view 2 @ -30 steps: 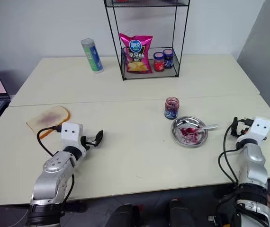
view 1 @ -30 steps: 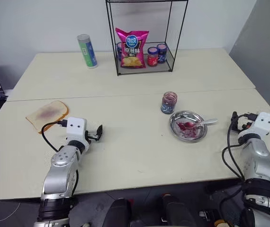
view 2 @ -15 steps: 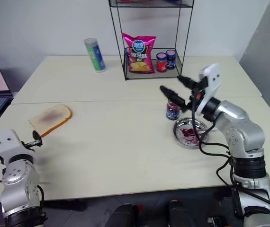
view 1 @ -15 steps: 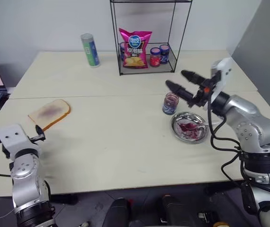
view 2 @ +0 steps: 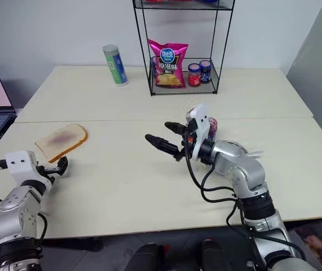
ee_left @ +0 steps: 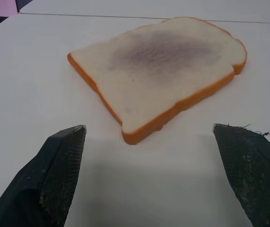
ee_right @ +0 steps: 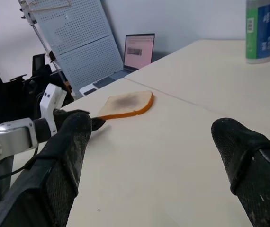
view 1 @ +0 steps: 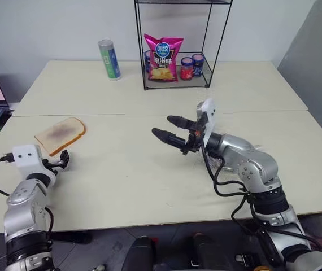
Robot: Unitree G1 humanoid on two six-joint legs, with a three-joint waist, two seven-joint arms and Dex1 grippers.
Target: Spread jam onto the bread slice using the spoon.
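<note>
Left wrist view | bread slice [ee_left: 163,71] flat, seemingly angled cornerwise | both jaws spread

Head stereo pair: high, looking forward and down over the table [view 1: 149,169], wire rack [view 1: 175,45] at 12 o'clock, both views nearly identical. Left wrist view: low, close over the tabletop, facing the bread slice [ee_left: 163,71] just past its fingers [ee_left: 54,179]. Right wrist view: higher, facing across toward the robot's left, toward 9 o'clock on the head views; shares the bread slice, laptop [ee_right: 139,47] and can [ee_right: 260,30] with head views.
</note>
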